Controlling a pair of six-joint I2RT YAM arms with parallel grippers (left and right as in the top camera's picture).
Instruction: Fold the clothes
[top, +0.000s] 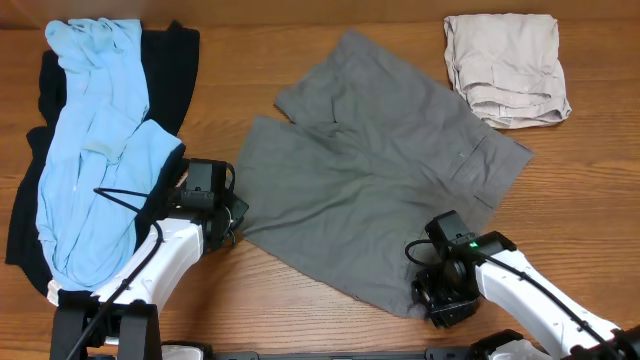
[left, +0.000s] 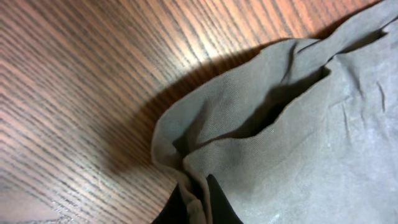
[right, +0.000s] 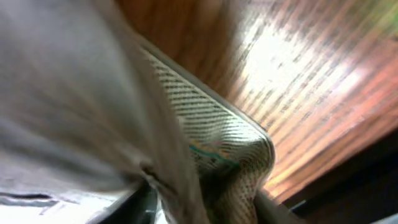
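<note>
The grey shorts (top: 380, 190) lie spread open across the middle of the desk (top: 240, 60), waistband toward the lower right of the overhead frame and leg hems toward the upper left. We read this flat spread as the starting shape for a fold, with both arms set at the near edge so they can lift it together.

At the left of the frame the light blue garment (top: 95, 150) is draped over the black garment (top: 175, 55). We judge this pile is waiting its turn, kept apart from the work area. In the upper right a beige garment (top: 507, 68) sits in a compact folded bundle, well apart from the shorts.

The left gripper (top: 235, 215) meets the shorts at their left edge. Its wrist view shows a bunched corner of grey cloth pinched between the closed fingers (left: 217, 202), with the fabric rising off the wood.

The right gripper (top: 435, 295) sits at the waistband's lower corner near the bottom right. Its wrist view is blurred, yet a waistband with striped lining appears there, so we take it as still closing on the shorts.
</note>
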